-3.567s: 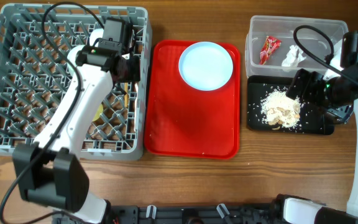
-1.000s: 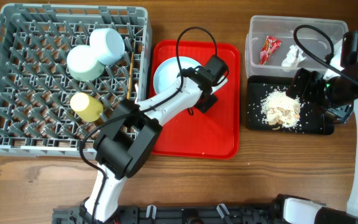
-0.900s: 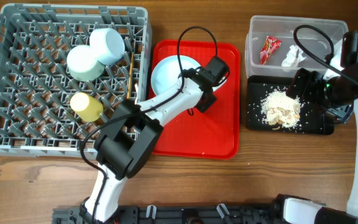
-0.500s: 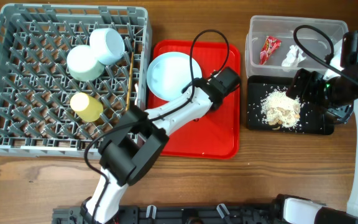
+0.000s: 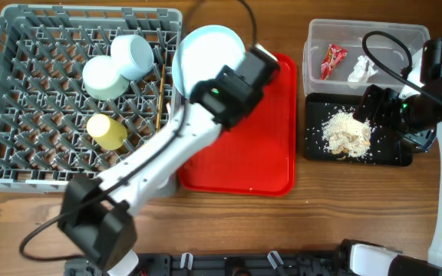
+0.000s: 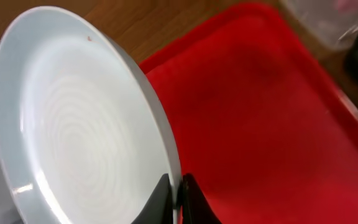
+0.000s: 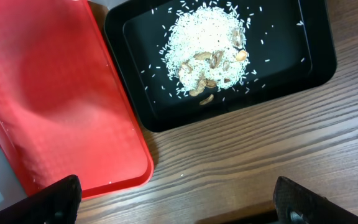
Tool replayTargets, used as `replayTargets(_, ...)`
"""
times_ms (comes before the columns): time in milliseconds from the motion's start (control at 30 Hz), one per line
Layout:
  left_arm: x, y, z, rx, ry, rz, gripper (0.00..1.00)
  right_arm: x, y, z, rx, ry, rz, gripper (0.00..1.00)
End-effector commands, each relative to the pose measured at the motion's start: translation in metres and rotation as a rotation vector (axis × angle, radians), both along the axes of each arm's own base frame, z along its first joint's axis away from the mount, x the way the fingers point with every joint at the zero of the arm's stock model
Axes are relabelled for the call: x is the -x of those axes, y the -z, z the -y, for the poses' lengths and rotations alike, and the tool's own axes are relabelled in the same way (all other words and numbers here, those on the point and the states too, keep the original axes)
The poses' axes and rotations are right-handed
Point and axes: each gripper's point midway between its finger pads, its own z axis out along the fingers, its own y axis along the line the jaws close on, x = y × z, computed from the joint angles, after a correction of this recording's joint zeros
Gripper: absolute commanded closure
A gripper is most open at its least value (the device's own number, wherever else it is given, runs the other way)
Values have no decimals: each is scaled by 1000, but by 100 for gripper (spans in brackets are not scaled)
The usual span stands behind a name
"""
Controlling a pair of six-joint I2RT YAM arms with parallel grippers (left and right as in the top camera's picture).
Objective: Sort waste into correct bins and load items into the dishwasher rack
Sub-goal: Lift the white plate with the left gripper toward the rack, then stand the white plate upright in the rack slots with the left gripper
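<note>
Plate first: your left claw [image 6: 178, 186] is pinched narrow on the rim of the white plate [image 6: 79, 124], one finger on each face. In the wrist view the plate is tipped up on edge with the red tray [image 6: 272, 124] behind it. From overhead, the plate [image 5: 209, 57] sits at the red tray's [image 5: 259, 153] 11 o'clock corner and overlaps the 3 o'clock wall of the rack [image 5: 37, 184].

Inside the rack, toward 1 o'clock, you have the green bowl [image 5: 103, 77] and the blue-white bowl [image 5: 133, 55] touching each other. The yellow cup [image 5: 106, 131] lies on its side at 6 o'clock from the green bowl. The chopsticks [image 5: 159, 96] lie along the rack's 3 o'clock side.

At 2 o'clock from the red tray, the clear tub [image 5: 367, 31] holds the red wrapper [image 5: 333, 58] and the white tissue [image 5: 361, 70]. The black tray [image 5: 317, 146] sits just beside the tub at its 6 o'clock, with the food scraps [image 5: 347, 132] piled in it.

Your right claw [image 7: 176, 208] is spread wide and holds nothing. It hangs over the black tray's 3 o'clock side.
</note>
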Motion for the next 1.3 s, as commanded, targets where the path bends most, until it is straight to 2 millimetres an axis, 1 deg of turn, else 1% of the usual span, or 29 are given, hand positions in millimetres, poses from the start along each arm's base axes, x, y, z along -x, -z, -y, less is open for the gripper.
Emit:
replayTargets(0, -8, -32, -17, 274, -55, -59, 96, -2, -7, 1, 1, -15, 28, 0)
replayTargets(100, -16, -40, -29, 457, -69, -145, 96, -2, -7, 1, 1, -16, 28, 0)
replayTargets(167, -22, -43, -39, 543, -94, -183, 96, -2, -7, 1, 1, -16, 27, 0)
replayTargets(200, -27, -47, -48, 605, -115, -206, 96, -2, -7, 1, 1, -16, 27, 0)
replayTargets(300, -34, -58, -58, 734, -100, -244, 96, -2, -7, 1, 1, -15, 27, 0)
replayTargets(367, -41, -66, -71, 826, -136, -266, 96, -2, -7, 1, 1, -15, 27, 0)
replayTargets(467, -49, -68, -92, 876, -198, -273, 96, -2, -7, 0, 1, -15, 26, 1)
replayTargets(567, -53, -70, -106, 914, -224, -281, 96, -2, -7, 0, 1, -16, 26, 0)
replayTargets(733, -58, -66, -134, 919, -292, -277, 96, -2, -7, 0, 1, -15, 26, 0)
replayTargets(833, -57, -65, -138, 927, -293, -288, 96, -2, -7, 0, 1, -15, 26, 0)
replayTargets(1000, -53, -74, -127, 976, -225, -314, 96, -2, -7, 0, 1, -15, 26, 0)
replayTargets(1100, -52, -74, -126, 980, -223, -317, 96, -2, -7, 0, 1, -15, 26, 0)
replayTargets(1167, -49, -77, -121, 1002, -195, -337, 96, -2, -7, 1, 1, -15, 27, 0)
replayTargets(1267, -48, -78, -120, 1008, -188, -342, 96, -2, -7, 1, 1, -15, 27, 0)
